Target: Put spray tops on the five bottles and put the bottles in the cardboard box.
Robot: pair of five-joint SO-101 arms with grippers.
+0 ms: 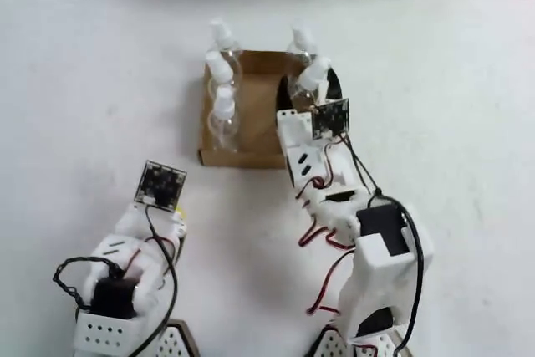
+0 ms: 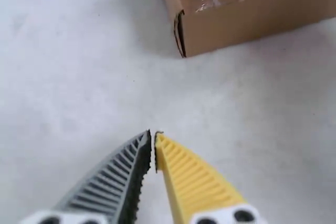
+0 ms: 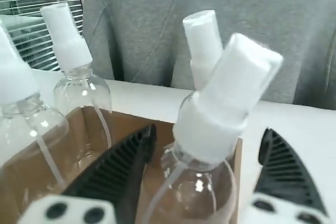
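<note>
The white tabletop (image 1: 84,81) carries the cardboard box (image 1: 242,159), and the right arm is the nearer one, reaching over the box's near wall. The right claw (image 3: 209,131) is open, its black jaws standing either side of the last bottle (image 3: 199,187), which sits directly between them, seemingly just inside the box. Its long axis leans, so the spray top (image 3: 231,93) tips toward one jaw while the other jaw lies close along the bottle's shoulder. Beyond the claw, four capped bottles stand upright, three in a row (image 1: 224,89). The next move likely turns on righting that lean before backing out. The left claw (image 2: 154,136) is closed on nothing, low over the tabletop, with the box corner well ahead.
</note>
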